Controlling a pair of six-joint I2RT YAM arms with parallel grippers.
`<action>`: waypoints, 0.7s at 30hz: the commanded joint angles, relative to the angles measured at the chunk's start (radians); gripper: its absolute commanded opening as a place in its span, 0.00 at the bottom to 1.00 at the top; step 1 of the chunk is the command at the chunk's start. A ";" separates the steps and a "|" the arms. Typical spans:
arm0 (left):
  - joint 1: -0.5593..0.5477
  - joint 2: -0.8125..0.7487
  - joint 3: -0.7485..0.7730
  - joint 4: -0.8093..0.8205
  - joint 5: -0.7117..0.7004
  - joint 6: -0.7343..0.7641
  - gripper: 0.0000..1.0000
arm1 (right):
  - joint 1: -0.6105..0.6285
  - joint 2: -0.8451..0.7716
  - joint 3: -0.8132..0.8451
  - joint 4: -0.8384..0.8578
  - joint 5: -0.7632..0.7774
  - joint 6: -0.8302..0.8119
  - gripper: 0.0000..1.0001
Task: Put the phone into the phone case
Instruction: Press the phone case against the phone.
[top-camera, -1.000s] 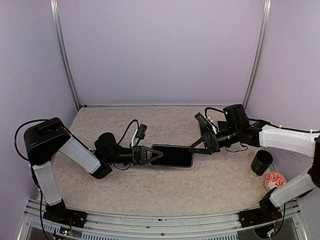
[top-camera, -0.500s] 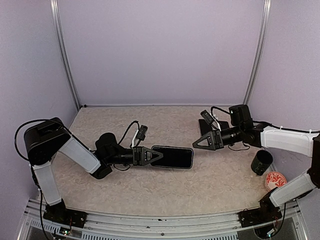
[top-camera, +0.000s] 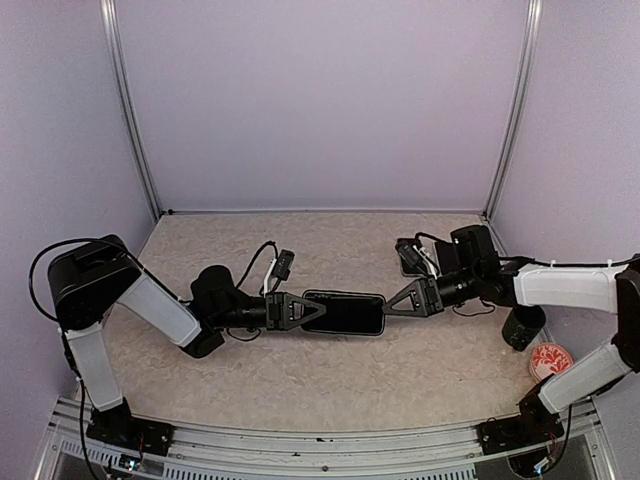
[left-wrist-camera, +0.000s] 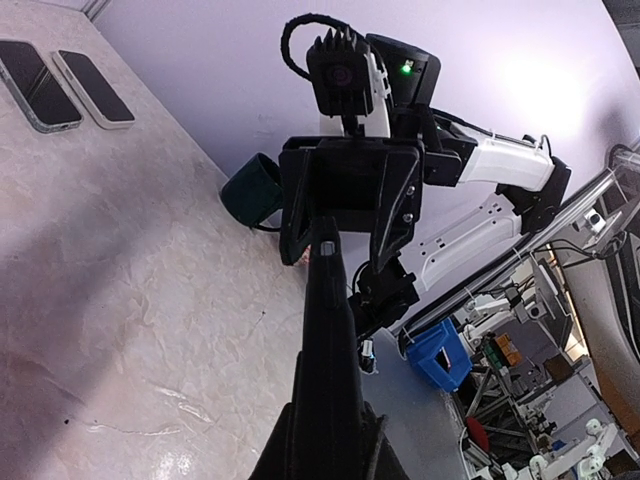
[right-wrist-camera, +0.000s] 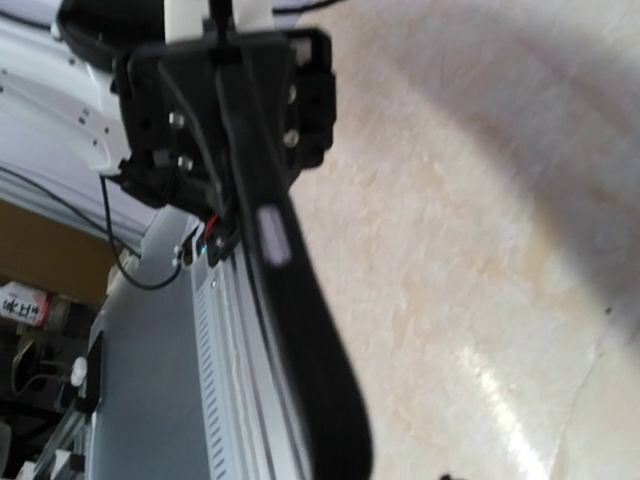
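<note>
Left hand (top-camera: 315, 311) clamps the phone (top-camera: 350, 313) at its left end, right hand (top-camera: 389, 304) half-open straddling its right end: centre it, close square before left lets go.

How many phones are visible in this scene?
3. One phone is held at its left end by the left fingers; two more phones lie side by side toward the far right. Others may be hidden behind the right arm.

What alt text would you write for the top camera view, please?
Over a beige table, the left gripper pinches one end of a black phone, and the right gripper is at its other end. A dark cup stands at the right.
</note>
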 joint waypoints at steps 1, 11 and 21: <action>0.006 -0.035 -0.008 0.075 -0.023 0.008 0.00 | 0.032 0.018 -0.026 0.055 -0.025 0.019 0.49; 0.009 -0.030 -0.034 0.132 -0.040 -0.006 0.00 | 0.062 0.047 -0.044 0.071 -0.018 0.023 0.43; 0.020 -0.039 -0.067 0.198 -0.041 -0.019 0.00 | 0.063 0.027 -0.045 0.060 0.032 0.016 0.48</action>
